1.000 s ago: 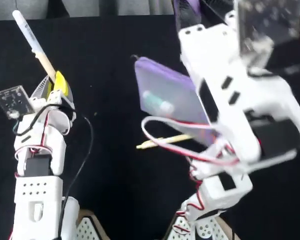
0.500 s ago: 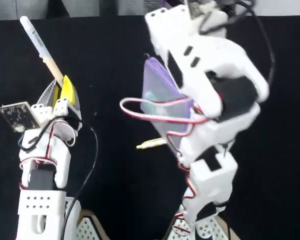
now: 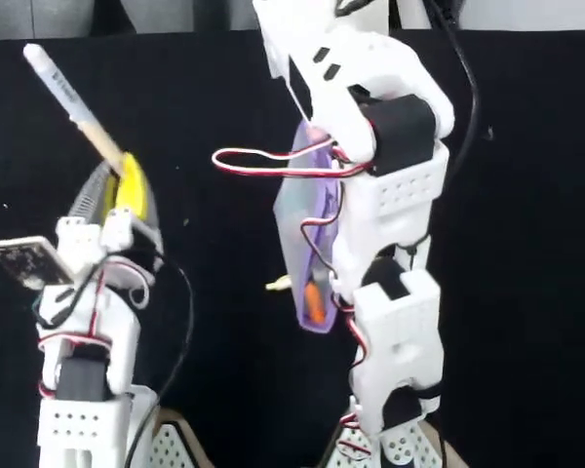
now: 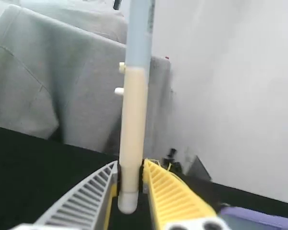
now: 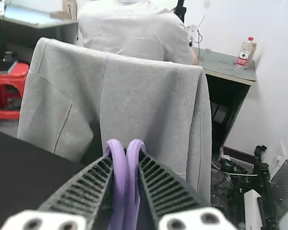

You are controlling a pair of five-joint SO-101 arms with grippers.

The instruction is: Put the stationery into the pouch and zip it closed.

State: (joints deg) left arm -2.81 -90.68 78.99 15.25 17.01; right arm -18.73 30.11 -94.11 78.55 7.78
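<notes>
Hanging pouch (image 3: 294,214) partly hidden by right arm (image 3: 395,185); yellow pencil (image 3: 279,285) on table (image 3: 224,78).

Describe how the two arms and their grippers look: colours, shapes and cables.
Both arms are white plastic shells with black motor blocks. The left arm carries red, white and black wires and a circuit board; the left gripper has one grey and one yellow ribbed finger. The right arm carries a looping red-and-white cable; the right gripper has black ribbed fingers.
</notes>
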